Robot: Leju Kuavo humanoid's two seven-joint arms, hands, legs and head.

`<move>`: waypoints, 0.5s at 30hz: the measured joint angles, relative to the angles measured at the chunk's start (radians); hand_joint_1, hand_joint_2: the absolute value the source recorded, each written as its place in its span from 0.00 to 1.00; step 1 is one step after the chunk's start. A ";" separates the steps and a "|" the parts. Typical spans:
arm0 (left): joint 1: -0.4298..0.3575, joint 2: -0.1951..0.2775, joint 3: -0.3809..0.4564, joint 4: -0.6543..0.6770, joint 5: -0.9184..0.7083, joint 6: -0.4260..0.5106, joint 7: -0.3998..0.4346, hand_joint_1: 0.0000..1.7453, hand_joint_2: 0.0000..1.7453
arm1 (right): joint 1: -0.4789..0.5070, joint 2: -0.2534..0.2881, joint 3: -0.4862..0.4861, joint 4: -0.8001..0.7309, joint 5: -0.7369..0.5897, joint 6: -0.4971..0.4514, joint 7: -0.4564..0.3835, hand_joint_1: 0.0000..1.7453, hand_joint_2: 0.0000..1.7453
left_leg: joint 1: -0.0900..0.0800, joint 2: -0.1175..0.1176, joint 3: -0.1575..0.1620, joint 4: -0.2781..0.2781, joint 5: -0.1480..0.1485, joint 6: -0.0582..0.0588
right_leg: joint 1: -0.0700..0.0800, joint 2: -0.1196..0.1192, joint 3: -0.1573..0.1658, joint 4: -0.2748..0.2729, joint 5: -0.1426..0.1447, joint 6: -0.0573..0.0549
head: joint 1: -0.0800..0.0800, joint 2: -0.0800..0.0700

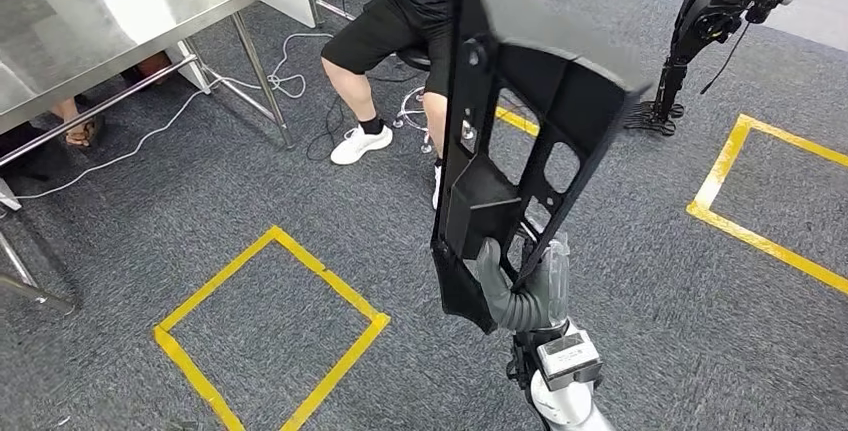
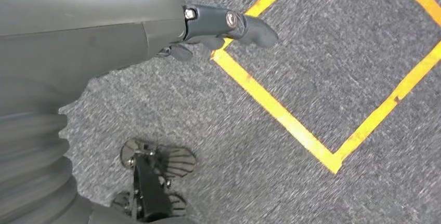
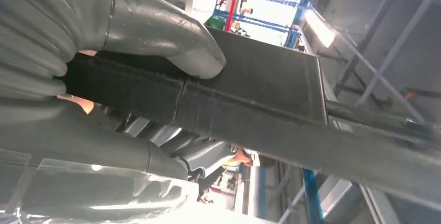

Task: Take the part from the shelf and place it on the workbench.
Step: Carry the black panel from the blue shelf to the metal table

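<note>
The part (image 1: 520, 121) is a large black plastic frame with several cut-outs, held upright in front of me above the grey carpet. My right hand (image 1: 520, 291) grips its lower end, with the thumb across the front. In the right wrist view the thick grey thumb (image 3: 171, 37) presses on a flat black edge of the part (image 3: 260, 94). My left hand (image 2: 208, 26) hangs over the carpet with nothing in it, its thumb stretched out. The steel workbench (image 1: 120, 1) stands at the far left, well away from the part.
A person (image 1: 400, 21) in black shorts and white shoes sits on a stool straight ahead, just behind the part. Yellow tape squares (image 1: 270, 341) mark the carpet at lower left and right. Another robot's dark leg (image 1: 700, 21) stands at the far right. White cables trail under the workbench.
</note>
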 joint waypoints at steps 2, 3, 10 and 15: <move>0.000 -0.001 0.003 0.000 0.000 0.000 -0.007 0.00 1.00 | 0.000 0.003 0.001 0.000 0.001 0.003 0.001 1.00 1.00 | 0.002 0.062 -0.042 0.090 -0.047 -0.008 | 0.004 -0.019 0.007 -0.003 -0.003 -0.013 | -0.005 0.000; 0.000 -0.001 0.005 0.000 0.000 -0.001 -0.010 0.00 1.00 | 0.001 0.004 0.001 0.000 0.002 0.004 0.001 1.00 1.00 | 0.003 0.081 -0.078 0.158 -0.078 -0.012 | 0.009 -0.030 0.009 -0.003 -0.007 -0.019 | -0.008 0.000; 0.002 -0.004 0.013 0.000 0.000 -0.009 -0.020 0.00 1.00 | 0.000 0.006 0.002 0.000 0.003 0.007 0.004 1.00 1.00 | -0.005 0.144 -0.032 0.036 0.015 0.013 | 0.031 -0.102 0.033 -0.004 -0.031 -0.025 | -0.006 0.000; 0.001 -0.004 0.014 0.000 0.000 -0.008 -0.020 0.00 1.00 | 0.000 0.009 0.001 -0.001 0.004 0.007 0.004 1.00 1.00 | -0.013 0.123 0.008 -0.032 0.023 0.040 | 0.036 -0.119 0.045 -0.004 -0.048 -0.005 | -0.002 0.000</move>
